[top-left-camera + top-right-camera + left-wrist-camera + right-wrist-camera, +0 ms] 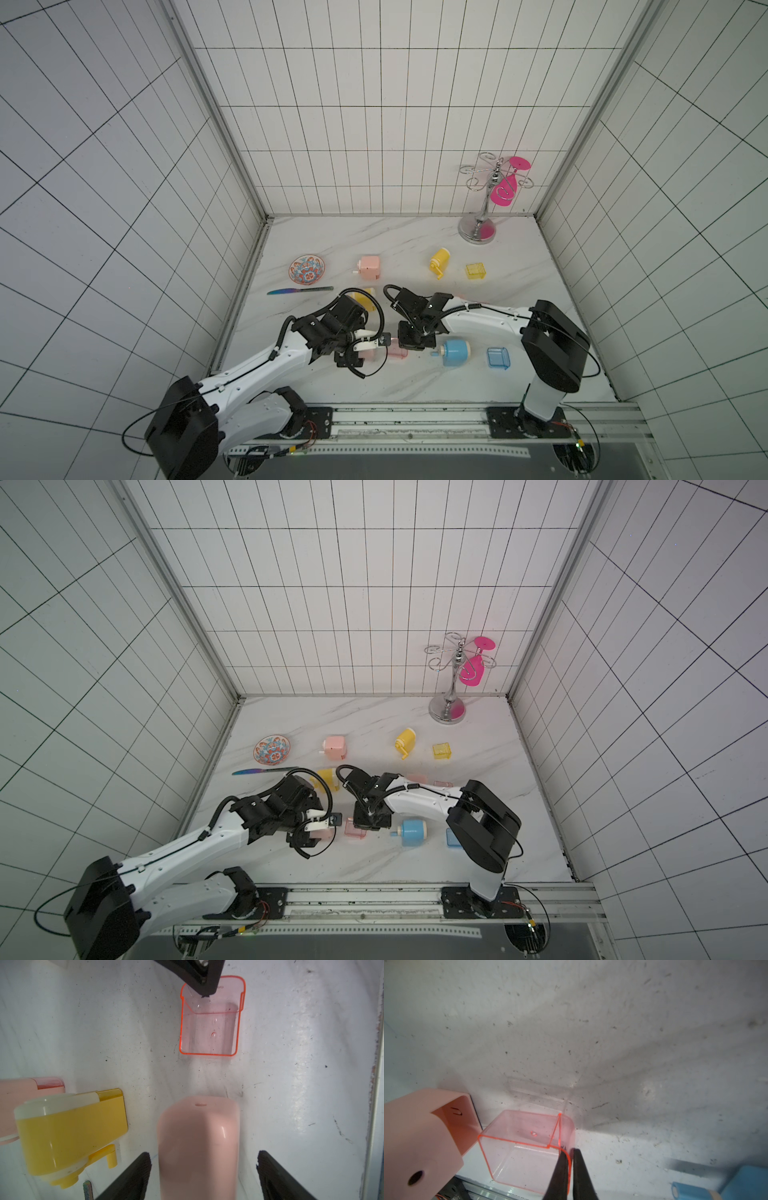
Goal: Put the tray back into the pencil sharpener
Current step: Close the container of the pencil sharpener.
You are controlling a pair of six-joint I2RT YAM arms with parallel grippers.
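Pink tray [209,1028] lies on desk [301,1064], near-centre, just right of pink sharpener [199,1136], not touching it. Right hand [569,1150] closed, pinching the tray's wall. Left hand [203,1153] open, fingers straddling the pink sharpener, gaps both sides. Blue sharpener [455,352] further right.

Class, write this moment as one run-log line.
left tool: open around pink sharpener | right tool: shut on pink tray wall | pink tray: outside pink sharpener

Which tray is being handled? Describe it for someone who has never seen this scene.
On the white marble table, look where both arms meet. There the right gripper pinches one wall of a clear pink plastic tray; the yellow tray and blue tray lie untouched.
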